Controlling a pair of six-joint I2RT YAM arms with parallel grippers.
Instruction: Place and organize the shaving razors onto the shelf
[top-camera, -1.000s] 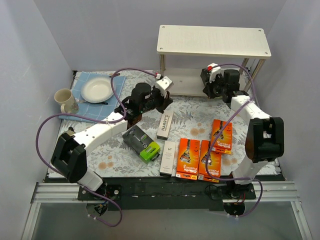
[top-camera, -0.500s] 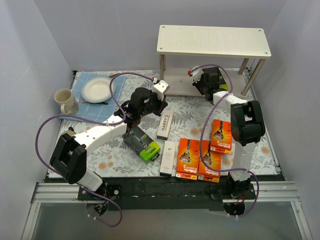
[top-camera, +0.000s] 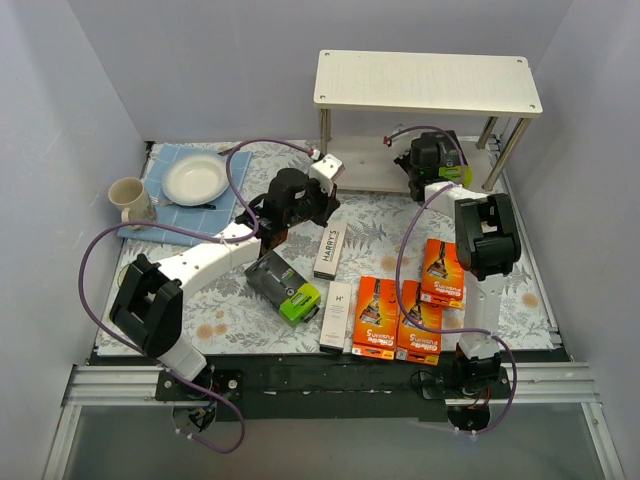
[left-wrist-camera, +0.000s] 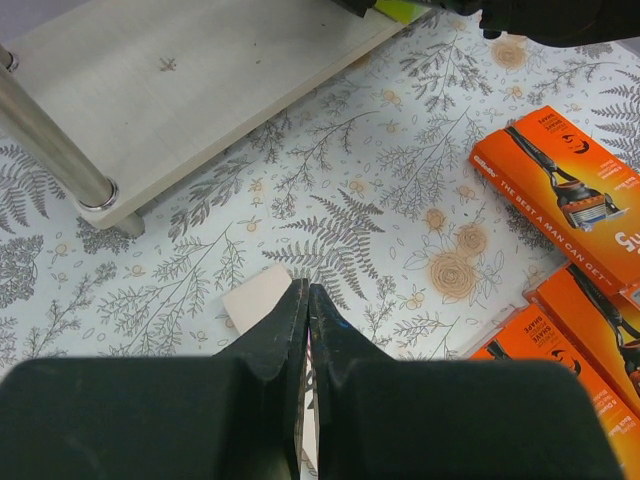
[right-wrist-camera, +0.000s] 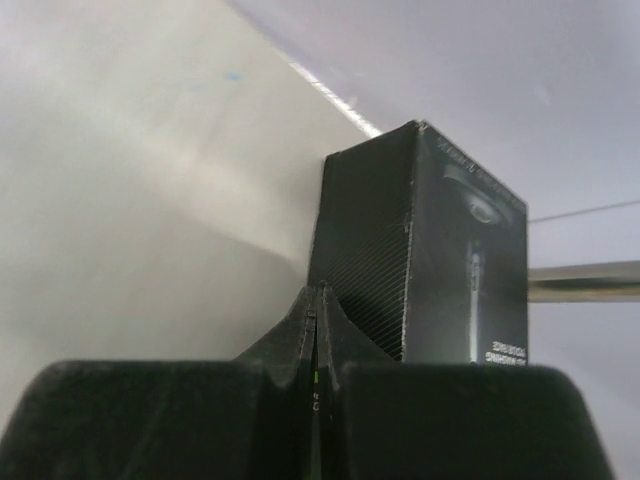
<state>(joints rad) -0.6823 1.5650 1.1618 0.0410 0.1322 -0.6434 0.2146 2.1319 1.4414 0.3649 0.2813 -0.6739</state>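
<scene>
Since the black razor box (right-wrist-camera: 440, 250) stands on the shelf (top-camera: 428, 82), my right gripper (right-wrist-camera: 318, 292) has fingers pressed together, maybe nudging it; left gripper (left-wrist-camera: 306, 290) likewise, empty.

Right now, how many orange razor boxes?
3. Left orange box and middle orange box side by side at the near edge; right orange box just beyond. More may be hidden.

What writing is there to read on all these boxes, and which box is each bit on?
"HARRY'S": on the slim pale box.
"THE BEST A MAN CAN GET": along the orange box.
Small print on the black box: too blurred to read.
</scene>
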